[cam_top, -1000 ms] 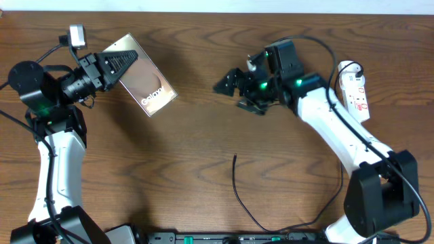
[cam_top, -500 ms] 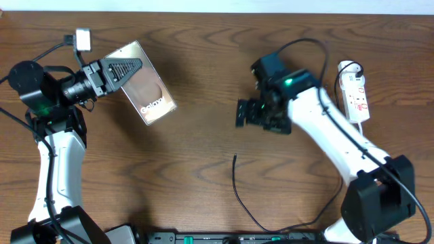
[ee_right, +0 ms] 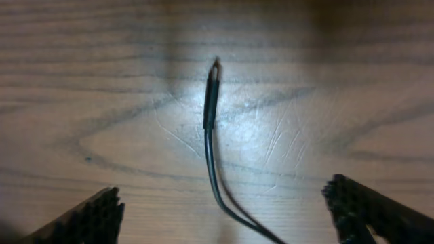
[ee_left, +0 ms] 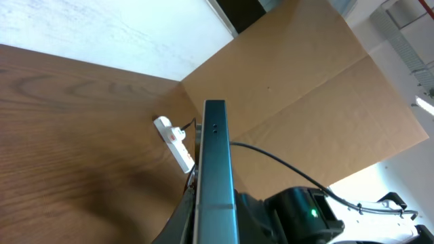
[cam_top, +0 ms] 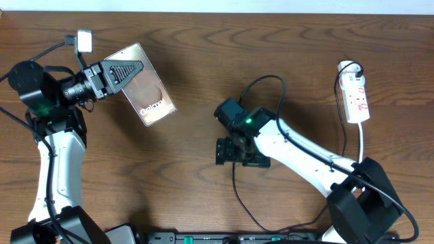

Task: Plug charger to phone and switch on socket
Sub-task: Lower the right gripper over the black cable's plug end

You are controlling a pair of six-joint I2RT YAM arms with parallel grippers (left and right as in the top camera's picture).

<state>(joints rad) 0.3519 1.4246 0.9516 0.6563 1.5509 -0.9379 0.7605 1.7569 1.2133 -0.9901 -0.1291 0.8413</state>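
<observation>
My left end effector (cam_top: 125, 69) is clamped on one end of the phone (cam_top: 150, 95), over the left side of the bench (cam_top: 203, 54). My right end effector (cam_top: 232, 150) hangs above the charger (ee_right: 210, 102) tip, which lies flat on the wood. Its fingers (ee_right: 102, 213) are spread wide to either side, clear of the tip. The socket (cam_top: 356, 98) lies well apart, at the far right.

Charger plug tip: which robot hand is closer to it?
Right. The right gripper hangs open just above the charger plug tip; the left gripper is far across the table, holding the phone.
</observation>
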